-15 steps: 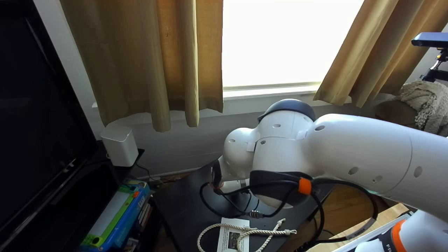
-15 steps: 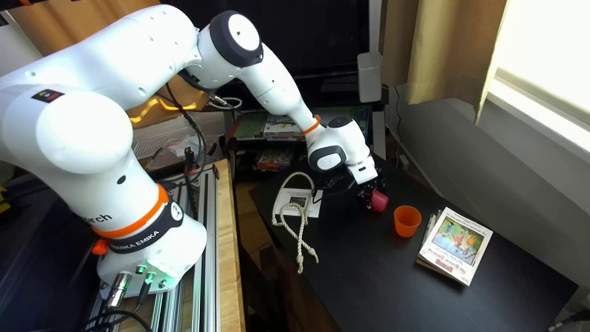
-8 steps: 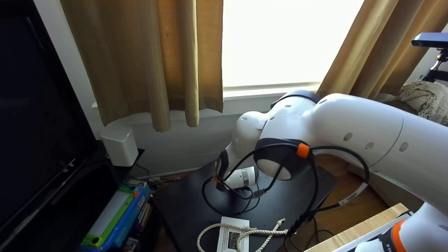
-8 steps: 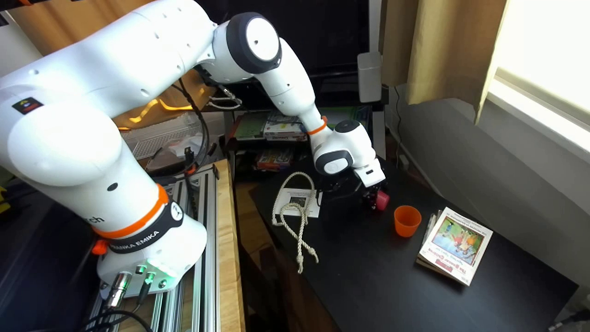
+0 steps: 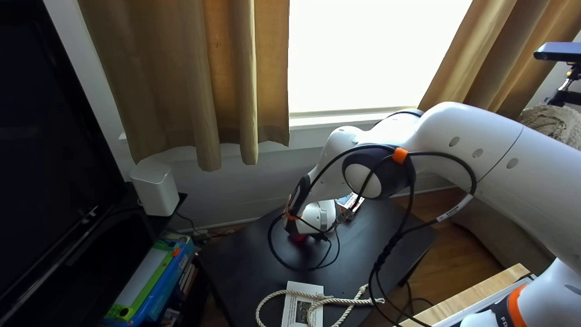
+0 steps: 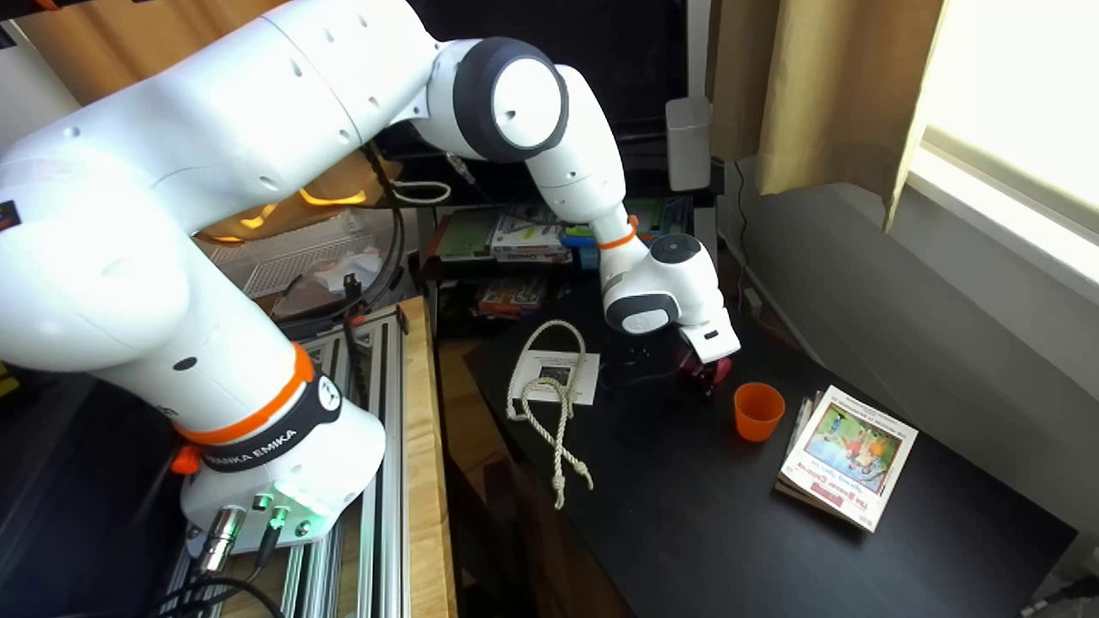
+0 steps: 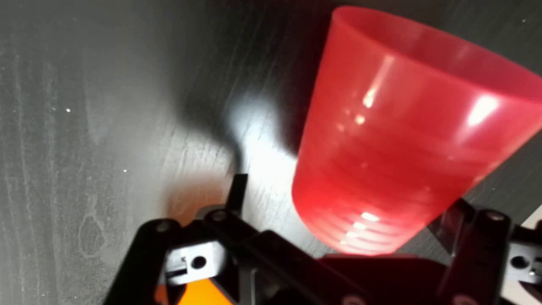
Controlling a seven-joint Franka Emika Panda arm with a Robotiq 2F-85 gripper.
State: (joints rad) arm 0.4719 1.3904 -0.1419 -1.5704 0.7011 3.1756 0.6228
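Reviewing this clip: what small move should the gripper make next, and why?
Probably a slight sideways shift to centre the open gripper on the red cup before closing. In the wrist view a gap, with black tabletop showing, separates it from one finger, while the other finger sits right at its edge; whether they touch is unclear.

"What does the red cup look like?"

"You have it glossy, faintly banded near its base, wider at the mouth."

"And its pose?"

"In your wrist view its mouth faces the top edge; its lower part sits between the parted jaws of your end effector, nearer one than the other."
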